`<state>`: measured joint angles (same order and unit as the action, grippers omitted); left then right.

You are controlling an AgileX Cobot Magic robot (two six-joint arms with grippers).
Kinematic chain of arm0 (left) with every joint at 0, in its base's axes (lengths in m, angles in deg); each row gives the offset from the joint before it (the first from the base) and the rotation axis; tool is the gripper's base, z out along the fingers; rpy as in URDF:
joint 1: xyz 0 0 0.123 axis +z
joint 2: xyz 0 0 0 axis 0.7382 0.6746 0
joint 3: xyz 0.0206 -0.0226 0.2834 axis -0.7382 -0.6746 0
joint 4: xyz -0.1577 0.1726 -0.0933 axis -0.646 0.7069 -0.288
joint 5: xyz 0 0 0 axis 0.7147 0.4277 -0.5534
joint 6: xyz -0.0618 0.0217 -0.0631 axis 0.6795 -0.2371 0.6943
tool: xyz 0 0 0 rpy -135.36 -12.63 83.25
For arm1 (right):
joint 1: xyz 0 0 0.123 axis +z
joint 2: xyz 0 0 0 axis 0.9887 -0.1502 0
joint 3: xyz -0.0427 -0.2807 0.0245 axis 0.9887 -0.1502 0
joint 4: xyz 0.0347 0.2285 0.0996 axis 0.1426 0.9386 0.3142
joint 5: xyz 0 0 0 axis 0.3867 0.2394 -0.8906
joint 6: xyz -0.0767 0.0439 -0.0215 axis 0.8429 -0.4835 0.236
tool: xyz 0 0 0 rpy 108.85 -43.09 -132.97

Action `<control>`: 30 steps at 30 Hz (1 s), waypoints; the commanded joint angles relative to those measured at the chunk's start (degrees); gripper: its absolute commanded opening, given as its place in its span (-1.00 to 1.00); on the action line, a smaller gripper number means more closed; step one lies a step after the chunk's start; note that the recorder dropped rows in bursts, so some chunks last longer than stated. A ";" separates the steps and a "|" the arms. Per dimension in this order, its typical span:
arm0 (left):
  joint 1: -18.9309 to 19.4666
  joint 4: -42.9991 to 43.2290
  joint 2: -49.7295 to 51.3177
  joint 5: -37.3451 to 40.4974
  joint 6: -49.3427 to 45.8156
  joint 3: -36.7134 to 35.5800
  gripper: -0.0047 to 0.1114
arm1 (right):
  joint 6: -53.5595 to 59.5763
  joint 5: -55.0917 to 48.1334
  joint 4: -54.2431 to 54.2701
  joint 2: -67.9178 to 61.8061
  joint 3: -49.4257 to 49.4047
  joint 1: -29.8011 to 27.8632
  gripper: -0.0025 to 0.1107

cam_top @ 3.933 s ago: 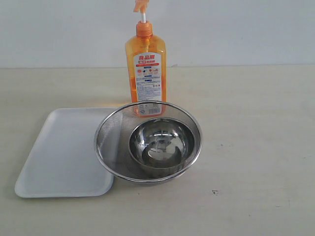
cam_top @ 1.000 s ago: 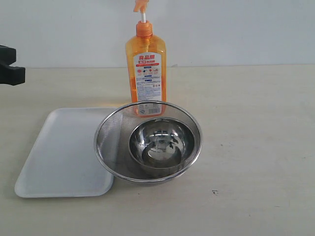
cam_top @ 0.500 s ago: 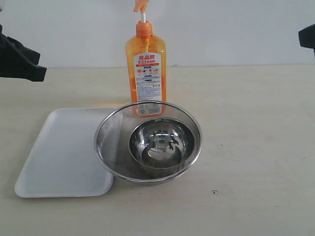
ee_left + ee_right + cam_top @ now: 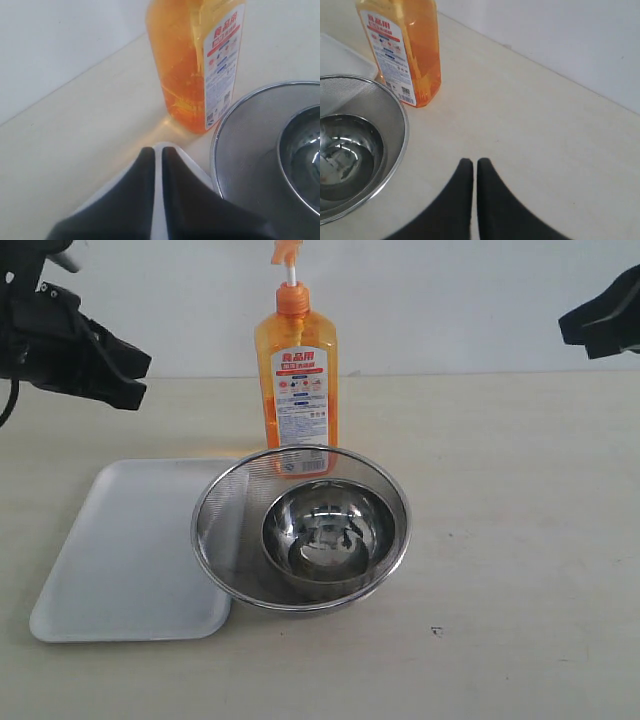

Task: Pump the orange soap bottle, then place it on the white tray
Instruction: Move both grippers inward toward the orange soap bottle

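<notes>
The orange soap bottle [image 4: 297, 380] stands upright at the back of the table, its pump head raised at the top edge; it also shows in the left wrist view [image 4: 197, 65] and the right wrist view [image 4: 405, 47]. The white tray [image 4: 125, 550] lies flat at front left, its right edge under the strainer's rim. My left gripper [image 4: 135, 380] hovers shut above the tray's far corner [image 4: 172, 150], well left of the bottle. My right gripper [image 4: 570, 328] hangs shut high at the far right [image 4: 474, 162], holding nothing.
A round steel mesh strainer [image 4: 225, 502] with a smaller steel bowl [image 4: 328, 530] inside it sits directly in front of the bottle, overlapping the tray's right edge. A white wall [image 4: 480, 300] stands behind the table. Bare tabletop [image 4: 520, 540] spreads to the right.
Both arms have come into view: the left one moved in from the left edge toward the bottle, the right one appeared at the upper right. Bottle, tray and bowls have not moved.
</notes>
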<state>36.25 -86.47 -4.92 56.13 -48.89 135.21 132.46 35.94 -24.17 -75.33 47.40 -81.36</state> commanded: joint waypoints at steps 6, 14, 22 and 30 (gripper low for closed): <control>3.45 -2.31 6.45 5.95 -5.33 7.52 -0.84 | 6.07 -6.71 -0.49 -8.53 7.59 0.00 -0.96; 6.83 -13.18 14.27 15.12 -18.07 15.06 -0.84 | 7.29 -13.21 -1.31 -18.28 16.33 0.00 -0.96; 6.83 -13.97 20.65 17.65 -22.21 19.20 -0.84 | 7.29 -16.02 -1.31 -25.36 22.63 0.00 -0.96; 6.83 -15.45 24.90 21.35 -24.39 25.48 -0.84 | 10.70 -21.61 0.27 -30.88 28.39 0.00 -0.96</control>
<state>42.99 -100.92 19.32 76.35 -72.28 158.98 141.42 16.62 -25.21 -104.90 74.18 -81.36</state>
